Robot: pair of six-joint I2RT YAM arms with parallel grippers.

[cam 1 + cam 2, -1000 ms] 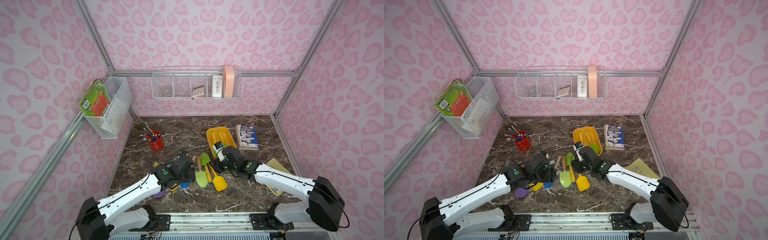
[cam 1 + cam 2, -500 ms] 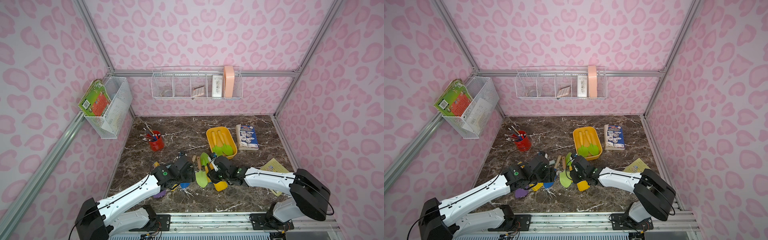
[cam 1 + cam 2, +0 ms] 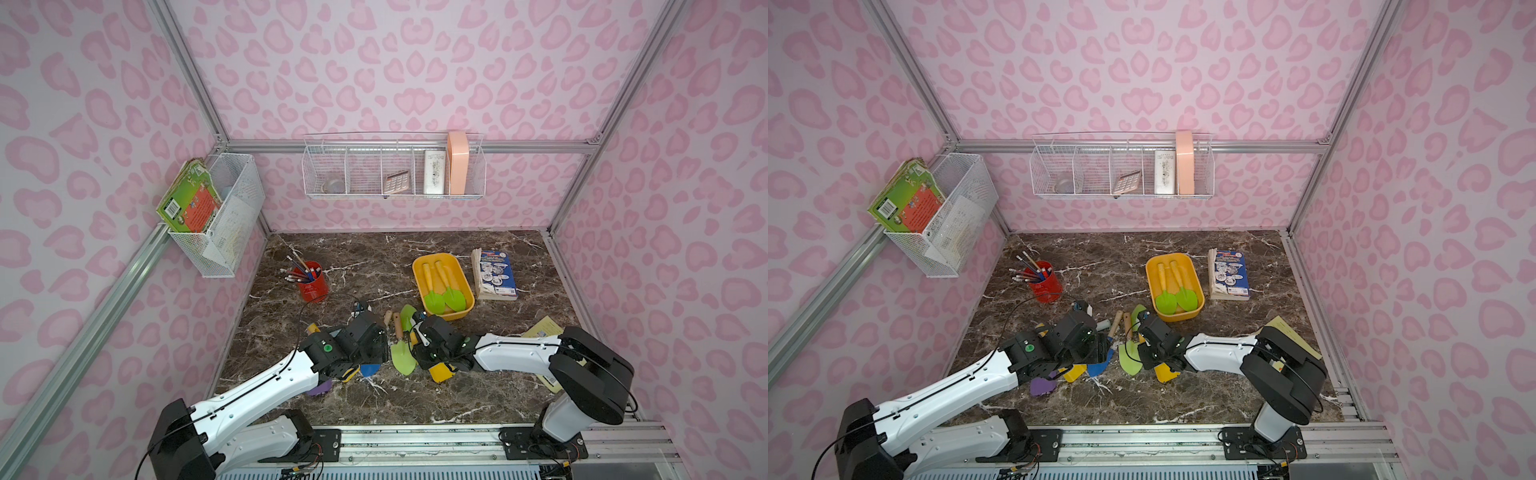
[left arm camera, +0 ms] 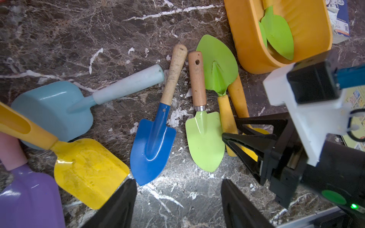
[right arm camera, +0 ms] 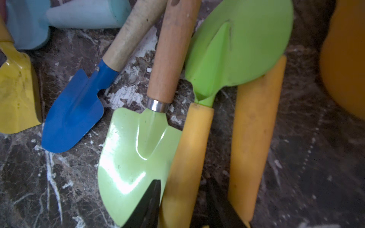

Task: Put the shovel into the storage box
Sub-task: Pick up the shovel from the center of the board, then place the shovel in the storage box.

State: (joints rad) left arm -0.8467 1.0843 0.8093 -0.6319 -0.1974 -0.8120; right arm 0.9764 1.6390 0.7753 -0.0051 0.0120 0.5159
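Yellow-handled shovel [image 5: 197, 126] lies between our right gripper's [image 5: 182, 183] jaws; whether it is clamped we cannot tell. Our left gripper [image 4: 177, 181] gapes wide, empty.

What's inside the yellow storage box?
Two green shovels with yellow handles lie side by side in the storage box. The floor around them is bare.

No word, number or brand can be read anywhere. The blue-and-white paperback book [image 3: 494, 274] just beside the shallow yellow-orange plastic tub [image 3: 451, 315] carries cover print too small to make out. Well apart from the tub, the green-and-orange book [image 3: 187, 203] in the wall basket shows a white barcode patch, and the white card [image 3: 434, 176] shows dark print, both illegible.
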